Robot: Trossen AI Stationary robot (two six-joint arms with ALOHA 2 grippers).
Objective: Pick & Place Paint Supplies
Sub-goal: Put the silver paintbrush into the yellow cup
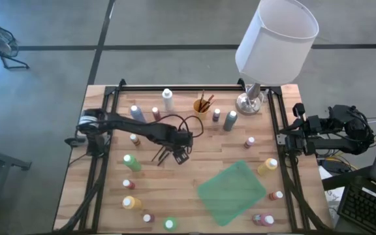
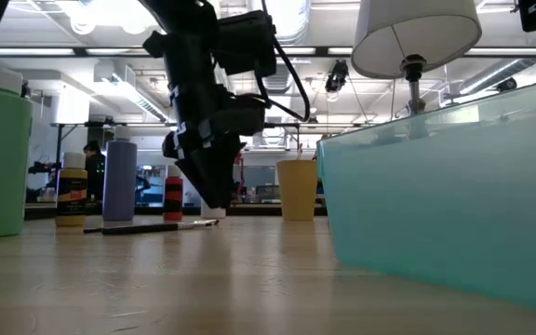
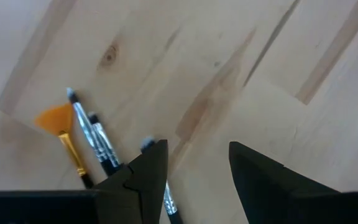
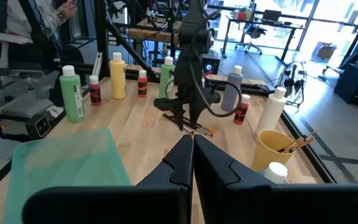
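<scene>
1. Nearest my low camera sits the green tray [image 2: 445, 214], filling the right of that view, with the lamp [image 2: 415, 42] rising behind it.
2. My left gripper [image 1: 179, 155] is down at the table [image 1: 194, 166] near its middle, tips pointing at the wood.
3. Its fingers [image 3: 148, 180] are spread, with bare wood in the gap between them; they pinch nothing that I can see.
4. Three brushes [image 3: 95, 140] lie flat just beside one finger: an orange fan brush [image 3: 58, 121], a dark one with a silver ferrule next to it, and a third whose tip pokes out at that finger's edge and partly passes under it.
5. From the high view the brushes [image 1: 160, 155] show as thin dark sticks touching the left gripper's side.
6. My right gripper [image 4: 190, 152] waits off the table's right edge, fingers pressed together, empty.
7. Bottles [image 1: 130, 162] stand scattered all around the left fingers, none touching them; a yellow cup [image 1: 202, 106] with more brushes stands beyond them, near the lamp.
</scene>
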